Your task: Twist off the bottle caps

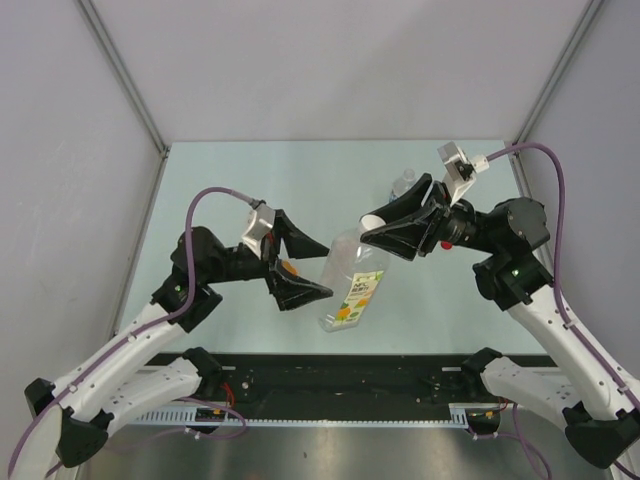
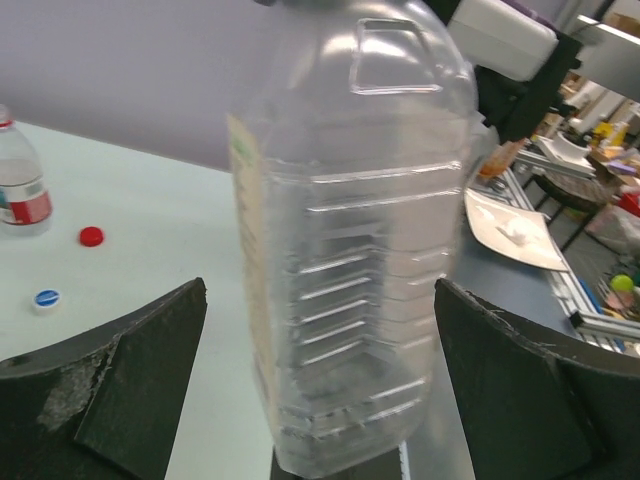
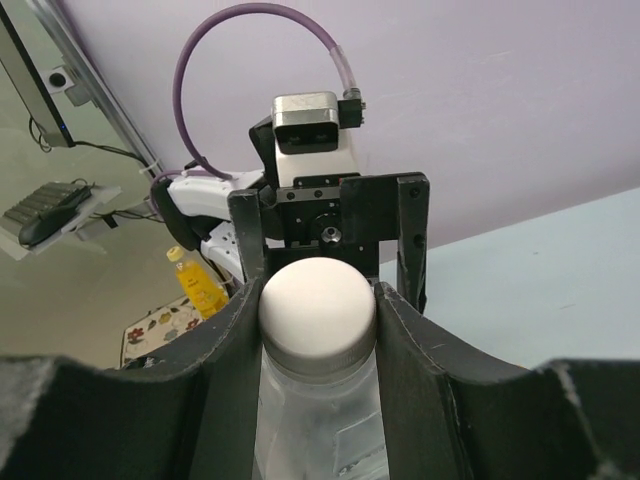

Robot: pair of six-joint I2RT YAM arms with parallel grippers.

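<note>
Both grippers matter: the left gripper (image 1: 326,270), splayed around the large bottle (image 2: 350,250), should clamp it before the right gripper (image 3: 318,300), clenched on its white cap (image 3: 318,310), twists.

The bottle (image 2: 350,250) is clear, glossy, ribbed plastic; its cap (image 3: 317,300) is smooth matt white plastic. The left fingers (image 2: 120,390) are matt black, scuffed rough at one edge.

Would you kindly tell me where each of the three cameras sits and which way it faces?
Top external: above and behind, looking down on the table; left arm and right arm show.
Left wrist: behind the open left gripper, facing the large bottle.
Right wrist: behind the right gripper, shut on the white cap.
Shared: all three see the large bottle.
</note>
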